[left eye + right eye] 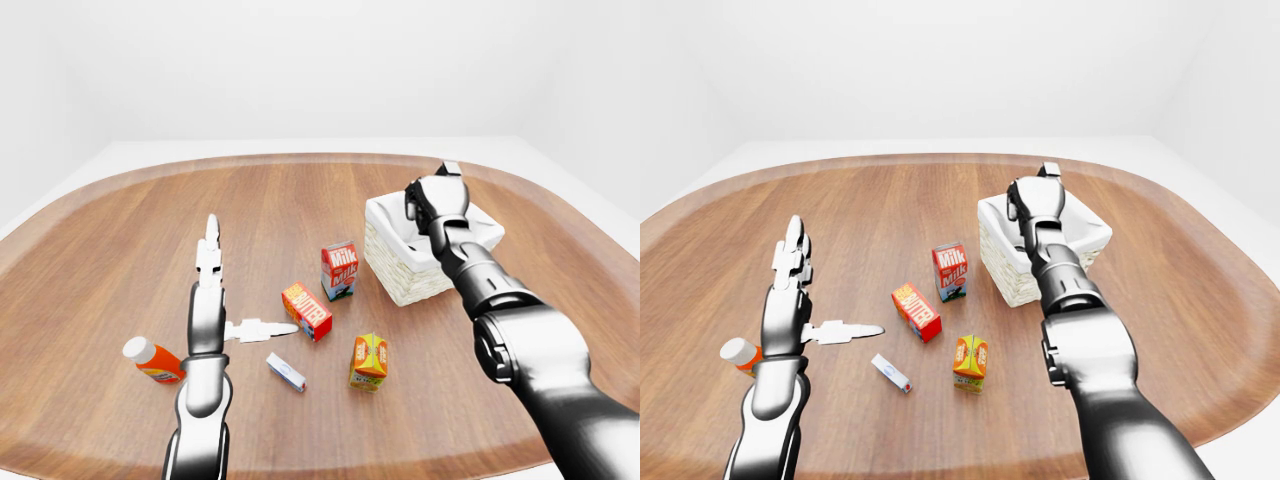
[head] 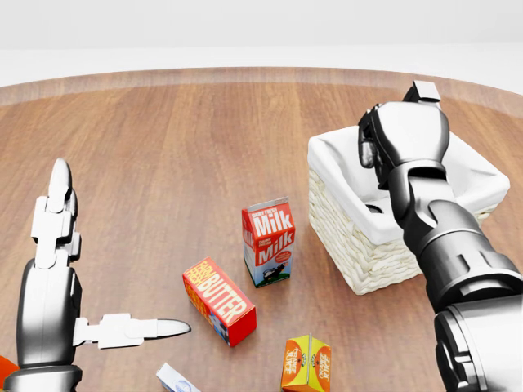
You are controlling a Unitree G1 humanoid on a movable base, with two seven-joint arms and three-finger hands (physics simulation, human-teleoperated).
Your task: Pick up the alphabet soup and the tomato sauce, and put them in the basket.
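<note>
With my right robot hand (image 2: pixel 391 139) curled above the white-lined wicker basket (image 2: pixel 359 245), holding what I could not tell, and neither can in view, I judged a low, centred release best, my left robot hand (image 2: pixel 78 286) splayed over the wooden tabletop (image 2: pixel 163 147).

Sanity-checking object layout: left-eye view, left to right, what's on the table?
Orange bottle → left hand → small white box → butter box → milk carton → orange juice carton → basket.
</note>
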